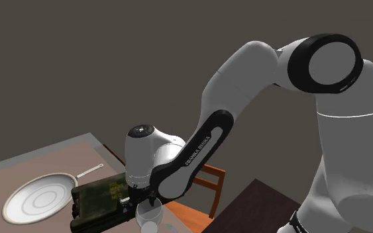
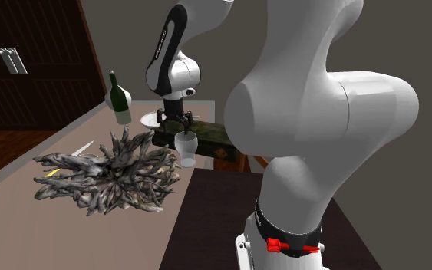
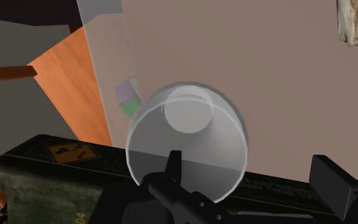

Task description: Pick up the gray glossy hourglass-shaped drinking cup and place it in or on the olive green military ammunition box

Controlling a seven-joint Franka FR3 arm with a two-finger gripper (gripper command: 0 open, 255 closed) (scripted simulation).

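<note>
Open jaws above the grey cup [image 3: 187,143] beside the olive ammunition box [image 1: 99,197].
The jaws stand wide apart and grip nothing: one finger shows over the upright, translucent cup's mouth and the other is clear of its wall. In the shoulder view the cup is at the box's 4 o'clock, close against it, and a white plate [image 1: 39,200] lies at the box's 9 o'clock.

Dim, flat simulator lighting throughout: white robot arm [image 1: 340,139] brightest with soft shading underneath, pinkish-tan worktop [image 3: 266,76] evenly lit, translucent grey glossy cup [image 3: 203,149] faintly sheened, dark wooden door [image 2: 53,77] murky.
</note>
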